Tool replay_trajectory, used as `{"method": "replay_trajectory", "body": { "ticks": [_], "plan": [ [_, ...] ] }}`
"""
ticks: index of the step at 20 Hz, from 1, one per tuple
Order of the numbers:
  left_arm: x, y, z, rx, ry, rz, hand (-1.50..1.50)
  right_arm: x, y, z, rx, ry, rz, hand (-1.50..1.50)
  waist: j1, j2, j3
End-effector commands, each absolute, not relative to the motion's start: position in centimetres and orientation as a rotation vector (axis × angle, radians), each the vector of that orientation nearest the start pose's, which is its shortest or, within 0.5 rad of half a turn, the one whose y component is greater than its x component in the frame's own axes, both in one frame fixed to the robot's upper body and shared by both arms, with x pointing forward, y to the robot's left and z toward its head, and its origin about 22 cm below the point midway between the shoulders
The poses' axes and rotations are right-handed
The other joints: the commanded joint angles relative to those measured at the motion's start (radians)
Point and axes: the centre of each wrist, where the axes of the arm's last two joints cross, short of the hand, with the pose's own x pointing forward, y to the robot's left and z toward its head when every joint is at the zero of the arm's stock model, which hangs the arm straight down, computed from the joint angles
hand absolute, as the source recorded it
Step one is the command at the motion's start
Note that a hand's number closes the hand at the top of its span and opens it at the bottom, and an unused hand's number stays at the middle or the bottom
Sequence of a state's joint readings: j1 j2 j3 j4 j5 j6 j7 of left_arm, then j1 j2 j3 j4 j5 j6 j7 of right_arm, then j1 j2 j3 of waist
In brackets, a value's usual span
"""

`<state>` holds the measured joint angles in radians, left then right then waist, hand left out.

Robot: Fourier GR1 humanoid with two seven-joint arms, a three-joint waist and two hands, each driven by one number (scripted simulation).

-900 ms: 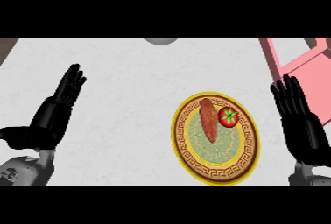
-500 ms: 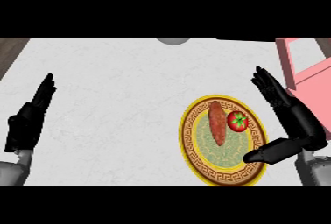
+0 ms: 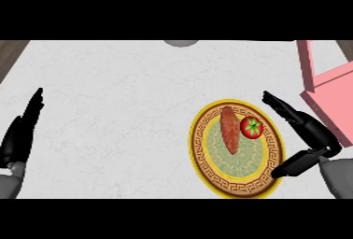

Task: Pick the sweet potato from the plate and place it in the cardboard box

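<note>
Nothing is picked up yet: the sweet potato (image 3: 230,130) lies on the plate (image 3: 207,161) beside a tomato (image 3: 251,127). The right hand (image 3: 303,125) hovers alongside, fingers straight, grasping nothing. The left hand (image 3: 23,130) rests released. The pink cardboard box (image 3: 331,95) waits at right.

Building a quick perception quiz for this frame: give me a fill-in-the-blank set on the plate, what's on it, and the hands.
1. The sweet potato lies on the ____.
2. The red item touching the sweet potato's right side is a ____.
3. The hand nearest the plate is the robot's ____ hand.
4. The pink cardboard box sits at the counter's ____ edge.

Missing words: plate; tomato; right; right
</note>
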<state>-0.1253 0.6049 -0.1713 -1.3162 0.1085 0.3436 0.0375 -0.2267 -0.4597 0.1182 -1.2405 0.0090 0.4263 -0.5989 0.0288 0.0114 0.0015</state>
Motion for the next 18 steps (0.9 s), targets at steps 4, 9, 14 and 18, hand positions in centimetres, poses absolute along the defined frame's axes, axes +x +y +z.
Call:
{"method": "replay_trajectory", "body": {
  "ticks": [4,9,14,18],
  "plan": [
    [26.8,35.5,1.5,0.627,-1.37,-0.232,0.0,33.7,-34.4,3.8,0.077,-1.886,1.067,-1.5,-0.001,-0.003,0.0],
    [26.1,35.6,0.5,0.638,-1.383,-0.234,0.0,35.9,-31.8,6.5,-0.053,-1.694,1.415,-1.5,0.005,-0.005,-0.002],
    [26.5,35.7,1.4,0.629,-1.372,-0.238,0.0,37.7,-27.9,10.2,-0.088,-1.521,1.635,-1.5,-0.006,-0.013,-0.003],
    [27.5,33.9,1.6,0.628,-1.377,-0.229,0.0,39.6,-25.3,10.2,-0.109,-1.37,1.751,-1.5,-0.003,-0.007,-0.002]
  ]
}}
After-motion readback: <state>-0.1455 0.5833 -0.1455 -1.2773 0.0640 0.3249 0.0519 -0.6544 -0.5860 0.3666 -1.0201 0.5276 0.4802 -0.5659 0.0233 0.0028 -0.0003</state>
